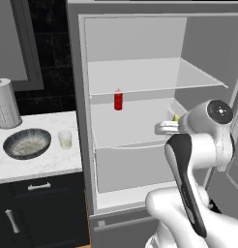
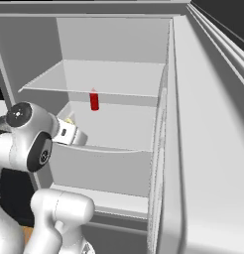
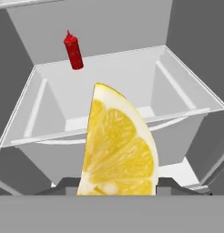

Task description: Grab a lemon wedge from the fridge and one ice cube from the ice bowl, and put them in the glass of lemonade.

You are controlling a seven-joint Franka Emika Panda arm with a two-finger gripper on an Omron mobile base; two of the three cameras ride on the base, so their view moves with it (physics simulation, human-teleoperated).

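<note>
**Already a wedge at the tool, ice and glass still waiting**

Left base view: the fridge [image 1: 82, 121] stands open, a red bottle [image 1: 118, 100] on the middle shelf. The arm reaches in from the right; a speck of yellow, the wedge [image 1: 175, 117], sits at the tool [image 1: 172, 121], just above the shelf's right side. On the desk [image 1: 38, 164] to the left, the bowl [image 1: 27, 143] and the glass [image 1: 65, 139] stand near each other, beside a paper-towel roll [image 1: 5, 103]. Nothing yellow shows in the glass, so I judge both drops are still to come.

Right base view: the tool [image 2: 69, 126] points into the fridge [image 2: 193, 149], with the wedge [image 2: 69, 120] at its tip, left of and lower than the bottle [image 2: 94, 100].

Hand view: the wedge [image 3: 118, 145] stands right at the camera, between the finger tips. Its long axis runs up the picture, pointed end up, cut flesh facing the camera, rind curving down the right. The jaws appear clenched on the wedge. Behind it lie the drawer [image 3: 186, 91] and the bottle [image 3: 73, 50]. First step: grasp apparently made; carrying out remains.
</note>
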